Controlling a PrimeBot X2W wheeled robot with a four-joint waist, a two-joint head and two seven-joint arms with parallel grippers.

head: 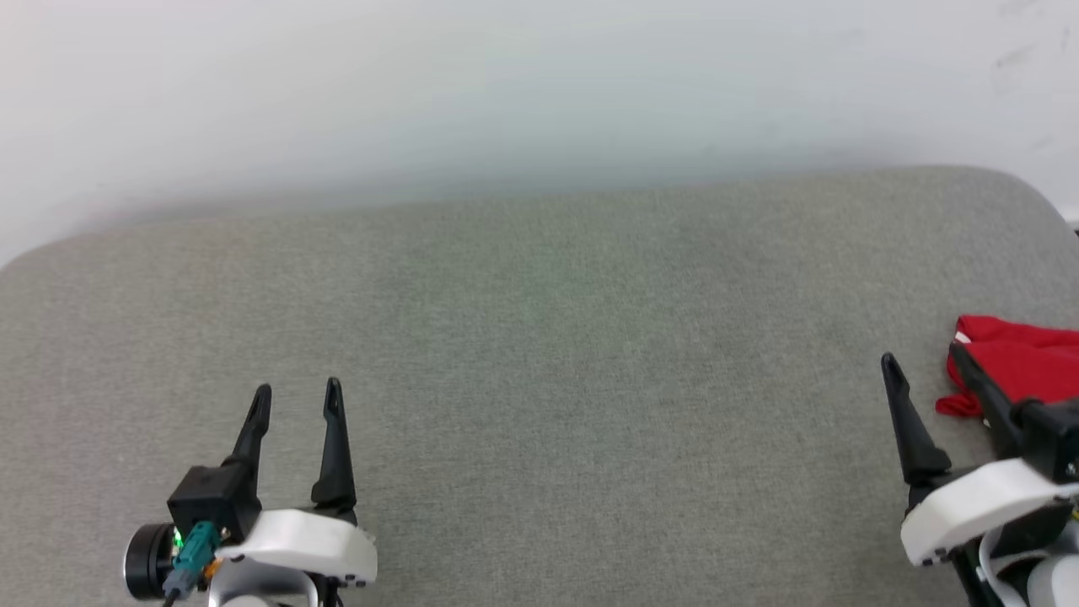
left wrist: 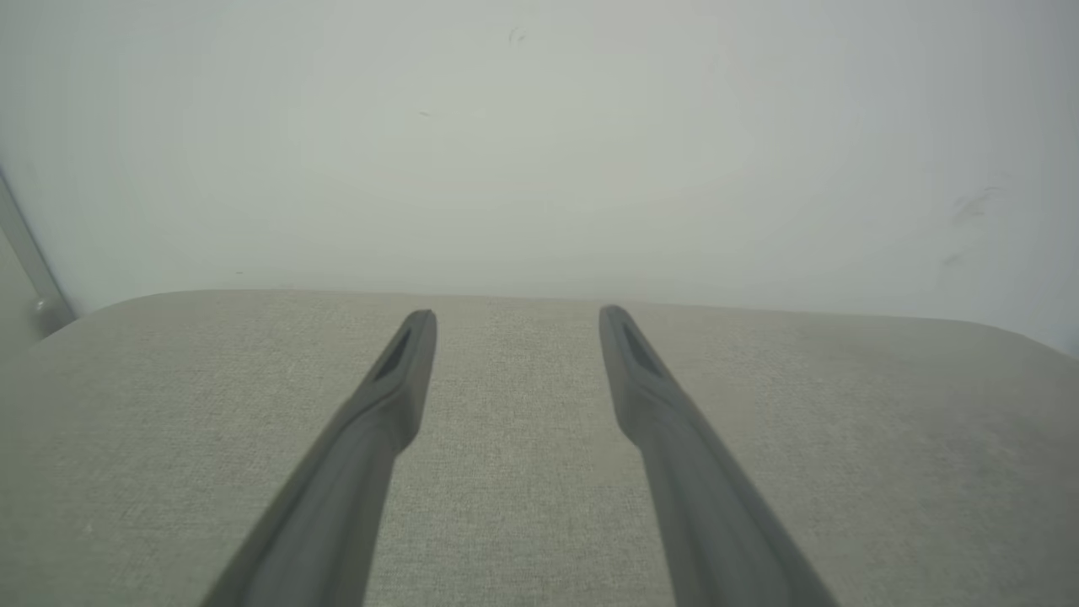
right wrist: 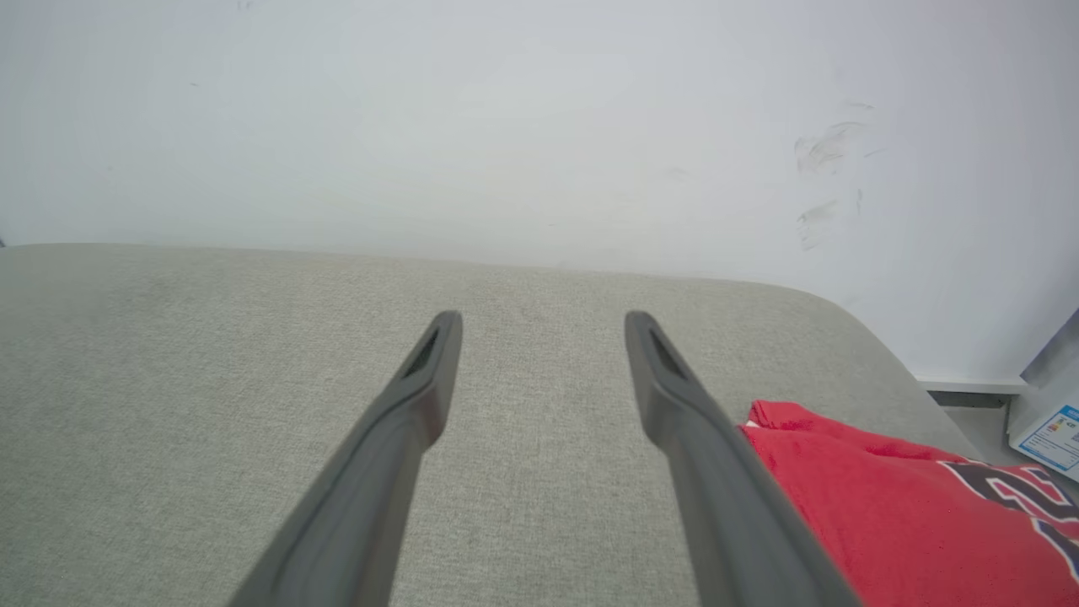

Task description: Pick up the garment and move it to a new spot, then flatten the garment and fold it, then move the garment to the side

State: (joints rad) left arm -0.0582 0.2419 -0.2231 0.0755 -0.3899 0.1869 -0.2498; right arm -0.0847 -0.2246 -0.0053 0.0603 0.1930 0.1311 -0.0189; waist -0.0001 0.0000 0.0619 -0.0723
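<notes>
Shirt (head: pixel 1024 358): lying at the frame's right edge, on the grey cushion (head: pixel 539 320).
Left gripper (head: pixel 298 388): wide, empty, lower left.
Right gripper (head: pixel 923 354): wide, empty, just beside Shirt.
Risk: a shallow pinch may catch one layer, so the rest drags.

Grey fabric cushion (head: pixel 539 337), plain white wall (head: pixel 506 84) (faintly scuffed)

The red jersey T-shirt (right wrist: pixel 885 523) carries a black, white-outlined print (right wrist: pixel 978 479) at the right edge of the right wrist view. It is cut off by the frame, and what shows may be part of a "2". Beyond it, a white sticker (right wrist: pixel 1049 438) with blue edging bears coloured marks too small to read.
</notes>
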